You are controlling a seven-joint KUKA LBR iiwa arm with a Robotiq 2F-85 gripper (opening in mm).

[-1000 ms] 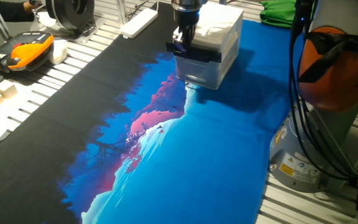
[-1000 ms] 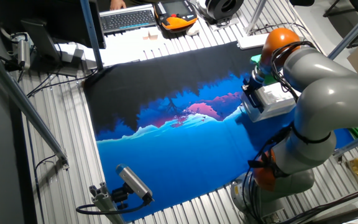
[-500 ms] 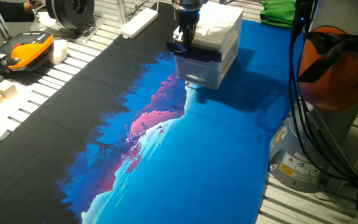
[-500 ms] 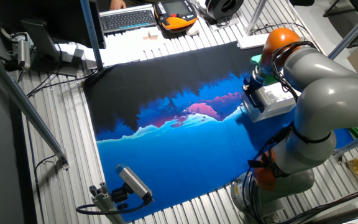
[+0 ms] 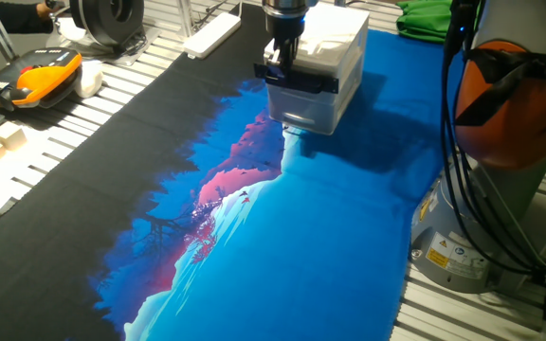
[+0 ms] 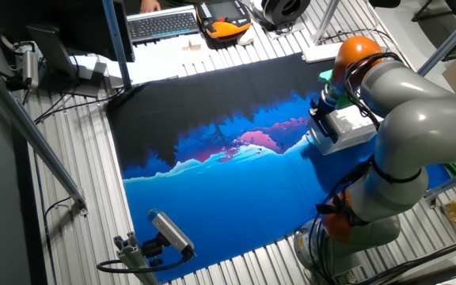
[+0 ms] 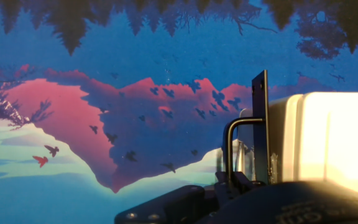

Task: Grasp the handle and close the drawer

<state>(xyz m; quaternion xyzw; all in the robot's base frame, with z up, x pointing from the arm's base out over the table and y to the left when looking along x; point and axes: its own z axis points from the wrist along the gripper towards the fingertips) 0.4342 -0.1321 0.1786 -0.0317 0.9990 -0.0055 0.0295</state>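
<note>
One gripper (image 5: 275,68) at handle (image 5: 301,79).

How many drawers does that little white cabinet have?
2 that I can make out: the top drawer with the black handle, where the hand is, and a lower one beneath it. The arm may hide more.

Glossy white plastic drawer (image 5: 303,100), seemingly metal handle (image 5: 301,80)
</note>
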